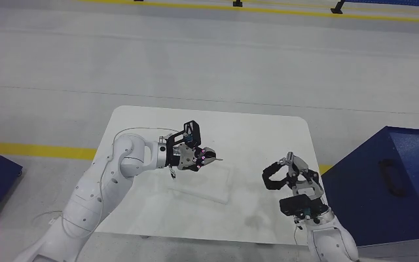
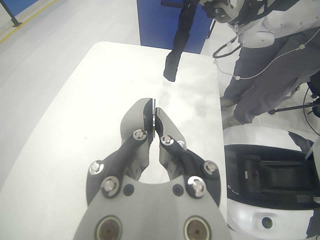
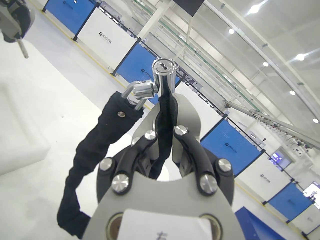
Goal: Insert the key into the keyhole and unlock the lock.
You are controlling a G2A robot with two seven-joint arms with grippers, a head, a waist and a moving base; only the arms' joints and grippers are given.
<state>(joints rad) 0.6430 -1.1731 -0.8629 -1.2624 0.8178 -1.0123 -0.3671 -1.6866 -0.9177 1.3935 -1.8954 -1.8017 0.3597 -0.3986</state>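
White table [image 1: 262,131], centre; grey floor [image 1: 196,52], yellow lines [image 1: 46,150]; lettered blue panels [image 3: 67,3]. Left gripper [image 2: 153,107] pinches key [image 3: 23,48]; right gripper [image 3: 170,101] clamps lock [image 3: 163,73].

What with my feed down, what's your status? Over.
Left tool shut on key. Right tool shut on lock, keyhole exposed. Key not yet inserted; nothing seen between.

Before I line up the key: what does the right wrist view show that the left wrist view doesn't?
Right wrist view adds the keyhole in the end face of the lock, clamped in the right gripper. Left wrist view adds how the key sits edge-on in the left gripper. Shared: the key, the lock's black sleeve, both grippers.
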